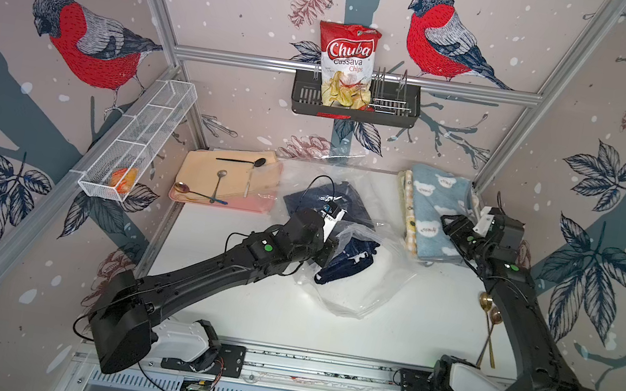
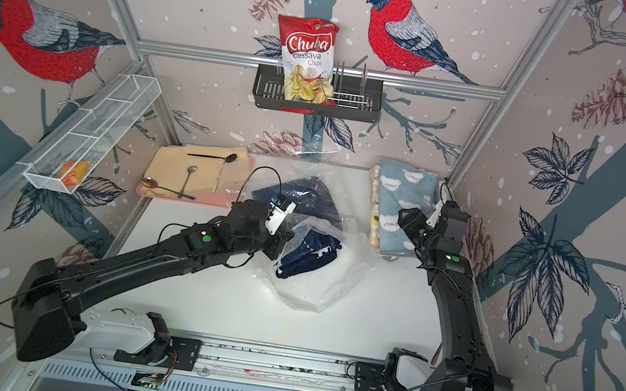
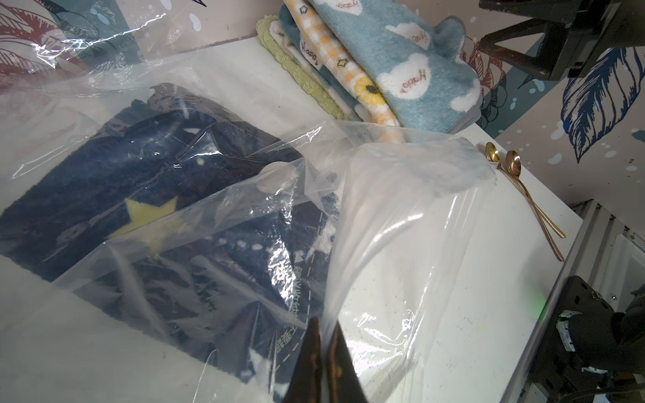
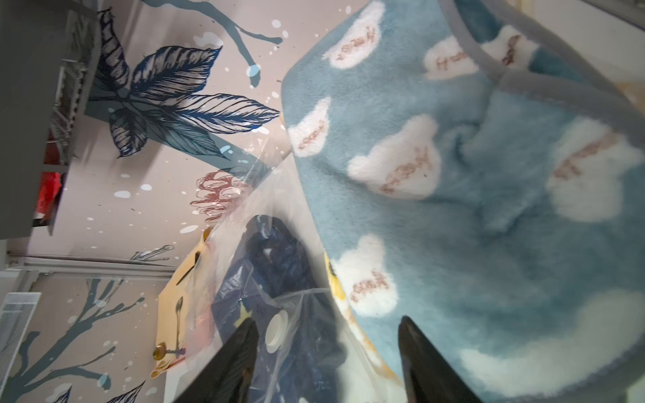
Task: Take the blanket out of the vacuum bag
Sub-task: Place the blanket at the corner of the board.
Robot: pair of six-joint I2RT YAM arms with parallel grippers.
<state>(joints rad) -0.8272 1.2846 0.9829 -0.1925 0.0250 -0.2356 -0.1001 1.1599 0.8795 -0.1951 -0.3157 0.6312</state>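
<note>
The vacuum bag (image 3: 401,216) is showing glossy, crinkled clear plastic over the fuzzy navy cloth blanket (image 3: 104,181); near the bag, gold spoons (image 3: 513,164) are gleaming as polished metal.

The white table (image 1: 243,312) carries a crumpled clear vacuum bag (image 1: 359,296) in its middle, a pink tray (image 1: 246,205) at the far left, a stack of folded towels (image 1: 432,218) at the far right, and two gold spoons (image 1: 495,316) by the right edge.

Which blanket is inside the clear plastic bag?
The dark navy fleece blanket with the yellow star, seen through the crinkly transparent vacuum bag; the light blue cloud-print blanket lies outside it, atop a folded stack.
</note>
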